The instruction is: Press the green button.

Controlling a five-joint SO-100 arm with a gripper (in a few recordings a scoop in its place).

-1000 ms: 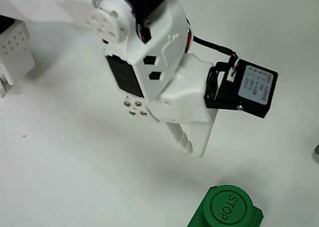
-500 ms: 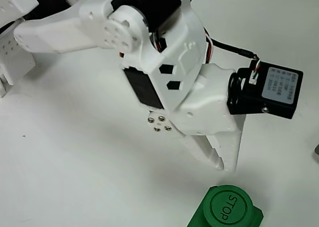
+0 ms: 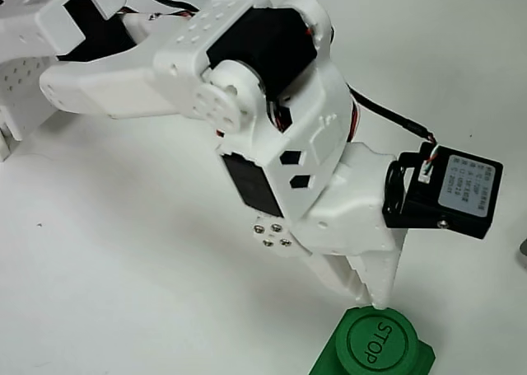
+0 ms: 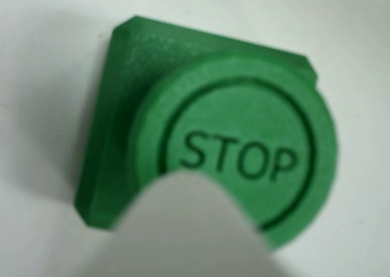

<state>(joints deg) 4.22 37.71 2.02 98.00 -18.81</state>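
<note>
green plastic: the green button [image 3: 378, 343] sits at the bottom edge of the overhead view, right of centre, on a white table [image 3: 123, 268]. round face w/ a raised rim and an inner ring, "STOP" embossed across it, letters running diagonally in that view. its blocky green base [image 3: 329, 360] is partly cut off by the frame edge.

white arm [image 3: 272, 144] reaches in from upper left w/ black servo panels showing. gripper [image 3: 372, 297] points down toward the btn, tip right at the top rim of the round face; looks like touching but can't be sure from above. fingers [image 3: 362, 280] appear close together, no clear gap, though the angle is poor so can't tell for certain whether the pincer is closed.

black camera module [image 3: 445, 192] is mounted on the right side of the wrist, w/ a pale label [image 3: 464, 185] carrying small print, too tiny to read. thin black cable [image 3: 387, 115] runs to it from the arm.

wrist view: btn [image 4: 237, 152] close up, "STOP" reads upright, dark ring around it, base corner at upper left. blurred white finger [image 4: 195, 228] overlaps the lower rim of the face.
</note>
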